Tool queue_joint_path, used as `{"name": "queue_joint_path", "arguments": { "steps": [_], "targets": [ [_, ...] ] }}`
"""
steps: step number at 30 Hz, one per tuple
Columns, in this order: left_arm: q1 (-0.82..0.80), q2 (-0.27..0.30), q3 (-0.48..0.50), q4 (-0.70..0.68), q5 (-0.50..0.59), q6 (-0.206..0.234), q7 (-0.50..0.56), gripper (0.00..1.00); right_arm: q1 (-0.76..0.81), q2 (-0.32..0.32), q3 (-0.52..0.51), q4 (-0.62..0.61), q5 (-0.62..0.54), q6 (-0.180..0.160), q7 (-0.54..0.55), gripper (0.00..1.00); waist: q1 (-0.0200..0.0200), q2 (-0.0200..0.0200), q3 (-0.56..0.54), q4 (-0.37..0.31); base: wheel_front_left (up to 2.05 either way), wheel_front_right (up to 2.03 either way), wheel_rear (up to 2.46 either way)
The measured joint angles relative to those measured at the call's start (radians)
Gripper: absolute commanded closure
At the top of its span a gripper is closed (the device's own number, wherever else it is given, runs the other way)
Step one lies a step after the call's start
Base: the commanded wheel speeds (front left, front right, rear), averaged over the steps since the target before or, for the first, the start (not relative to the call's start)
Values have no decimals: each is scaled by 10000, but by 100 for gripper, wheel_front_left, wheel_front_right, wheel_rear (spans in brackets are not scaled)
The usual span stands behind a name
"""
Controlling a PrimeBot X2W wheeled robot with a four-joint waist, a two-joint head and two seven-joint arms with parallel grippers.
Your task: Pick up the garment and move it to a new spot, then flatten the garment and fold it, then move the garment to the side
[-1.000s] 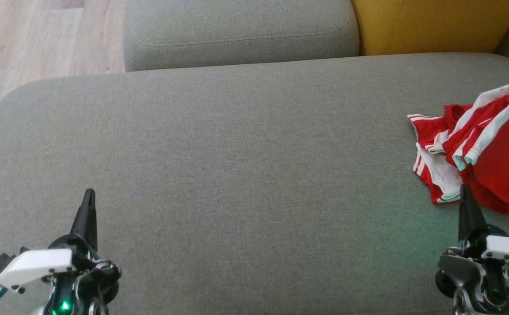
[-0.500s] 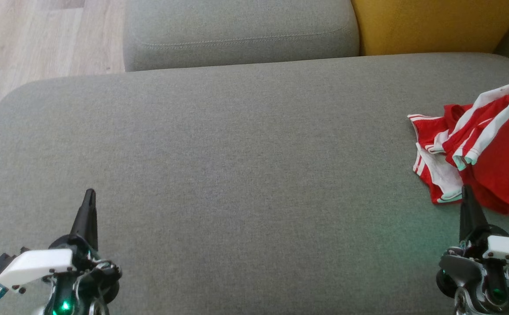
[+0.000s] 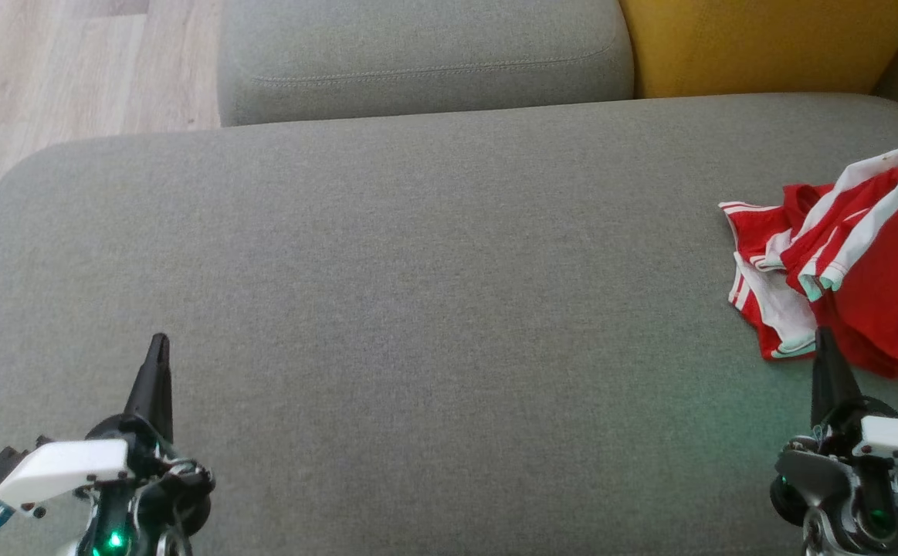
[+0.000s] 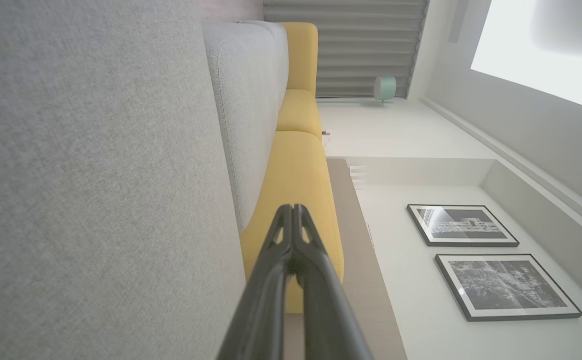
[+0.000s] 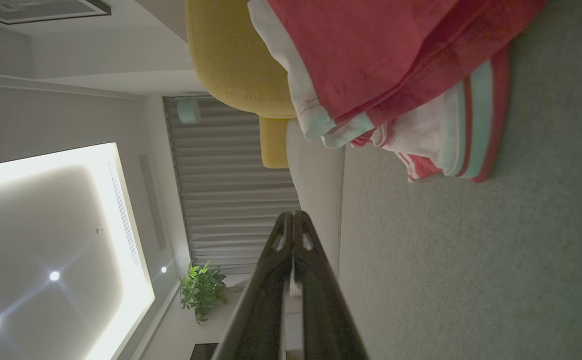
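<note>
At the far right of the grey sofa seat (image 3: 418,309), the garment (image 3: 873,270), a pair of red shorts with white stripes and a white band, is seen lying in a bunched heap. Its layers are turned over one another and part of it is cut off by the edge of the head view, so it is neither spread flat nor laid in a tidy fold. The right gripper (image 3: 821,336) is held just short of the near hem of the cloth, its two dark fingers pressed together with nothing between them. The left gripper (image 3: 159,341) is likewise pressed together and empty, well apart from the cloth over the bare lower left of the seat. Two stages are fitted by such a scene: a heap waiting to be lifted to a new spot, or cloth set aside after a loose fold, and which of them holds cannot be settled. In either case, any grip on this cloth is judged to need the fingers spread beforehand. A single outer edge, such as the white band, is better pinched than the thick middle, since stacked layers are likely to be dragged along together.
</note>
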Motion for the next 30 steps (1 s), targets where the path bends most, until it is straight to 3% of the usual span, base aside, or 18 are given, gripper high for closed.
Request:
{"name": "queue_joint_path", "arguments": {
  "steps": [30],
  "targets": [
    [0, -36, 151, 0, 31, 0, 27, 100, 0, 33, -69, 13, -65, 0, 67, 100, 0, 0, -1, 0, 0, 0, 0]
  ]
}}
